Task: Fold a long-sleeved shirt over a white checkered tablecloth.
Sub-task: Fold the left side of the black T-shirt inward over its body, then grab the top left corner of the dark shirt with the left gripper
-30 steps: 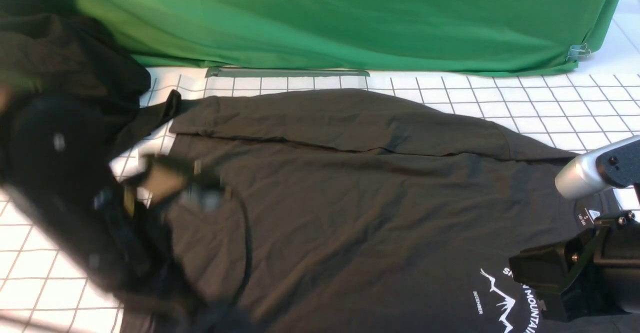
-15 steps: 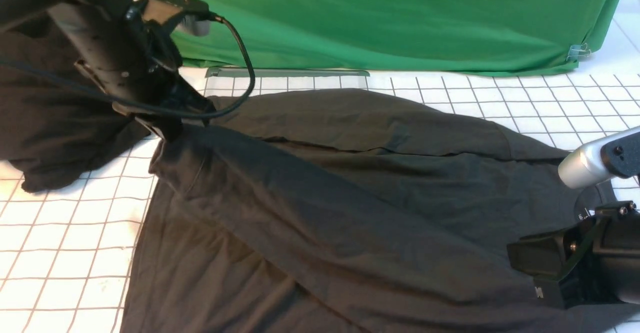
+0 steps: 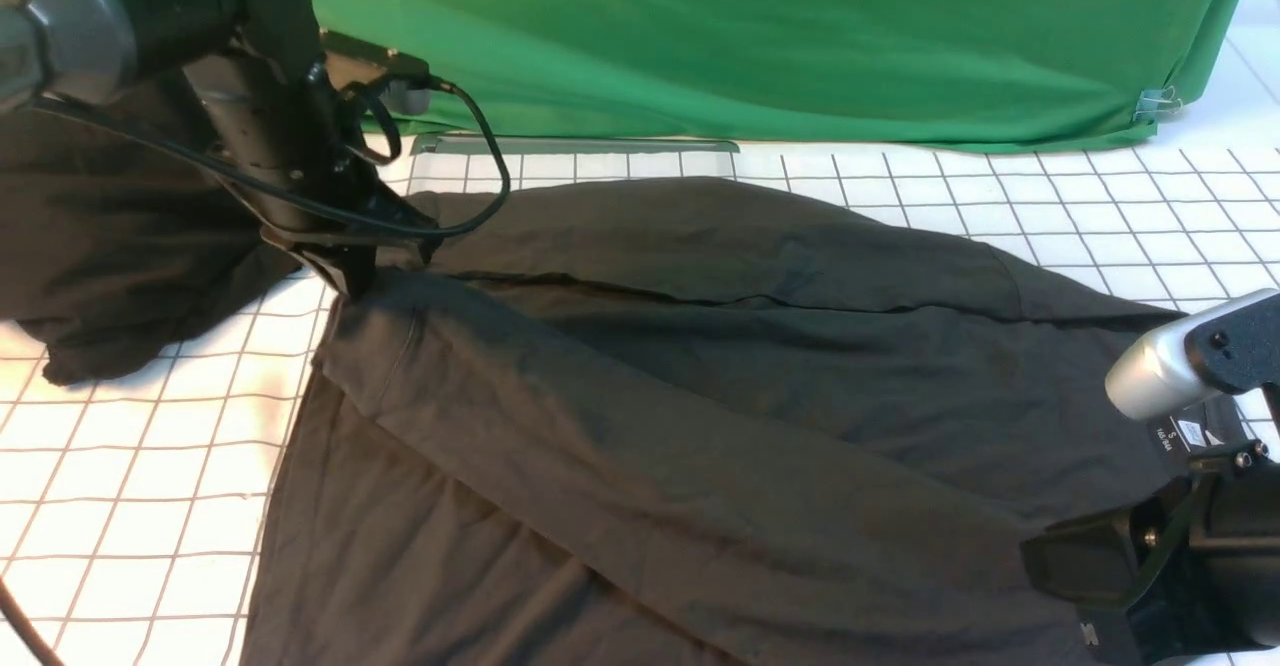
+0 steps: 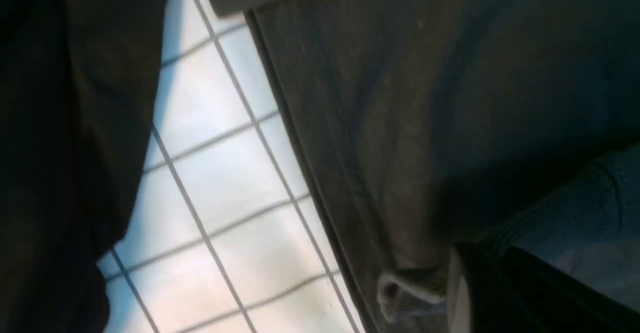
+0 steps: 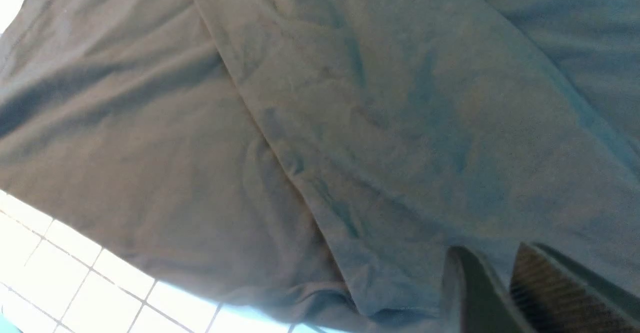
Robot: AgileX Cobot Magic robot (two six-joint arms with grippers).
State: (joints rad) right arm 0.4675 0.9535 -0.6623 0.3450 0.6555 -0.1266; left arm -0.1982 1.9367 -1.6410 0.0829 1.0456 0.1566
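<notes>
Count: one shirt (image 3: 700, 276), one tablecloth (image 3: 120, 466), two grippers.
Shirt: flat mid-tablecloth, sleeve (image 3: 650, 446) crossing from 10 to 4 o'clock.
Left gripper (image 3: 350, 271): at the cuff (image 4: 407, 293), grip unclear.
Right gripper (image 5: 487, 255): pinching shirt; only its wrist view shows that.

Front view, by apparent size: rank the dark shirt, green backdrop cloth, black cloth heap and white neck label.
Largest to smallest:
1. dark charcoal long-sleeved shirt
2. plain green cloth
3. black shapeless cloth heap, partly hidden
4. small white neck label
</notes>
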